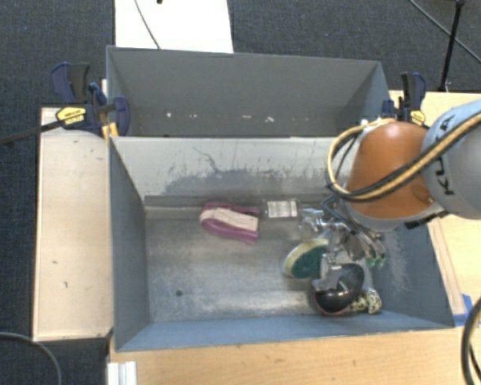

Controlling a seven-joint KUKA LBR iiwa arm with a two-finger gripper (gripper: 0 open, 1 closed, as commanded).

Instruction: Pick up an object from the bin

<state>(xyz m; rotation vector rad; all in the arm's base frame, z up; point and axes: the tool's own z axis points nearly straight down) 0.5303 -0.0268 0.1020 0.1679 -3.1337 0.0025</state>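
We saw the pincer (330,265) low in the near right part of the bin (184,295); we could not tell whether it was open or closed. A green round thing (302,262) lay just left of it and a black round thing (337,300) just nearer. Farther left lay a silver block (281,209) and a purple and white lump (230,220).

Oblong pad (229,221) left of packet (281,209), heap (303,263) at right of bin (132,239)
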